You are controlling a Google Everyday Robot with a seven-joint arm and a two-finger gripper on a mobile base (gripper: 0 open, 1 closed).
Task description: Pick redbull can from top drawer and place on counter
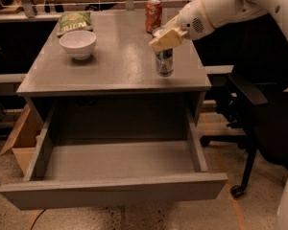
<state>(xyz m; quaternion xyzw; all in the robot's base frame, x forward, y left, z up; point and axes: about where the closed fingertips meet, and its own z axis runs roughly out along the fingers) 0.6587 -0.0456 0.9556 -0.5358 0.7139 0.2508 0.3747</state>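
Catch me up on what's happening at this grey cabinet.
The robot's pincer is at the top of the redbull can, which stands upright near the counter's right front edge. The top drawer below is pulled open. A white bowl, a green snack bag and an orange-red soda can sit farther back on the counter.

I see the redbull can [164,63] upright on the counter [120,66], near its right front edge. My gripper [165,38] sits at the can's top. The top drawer [115,190] stands open below; a white bowl [78,43] rests at back left.
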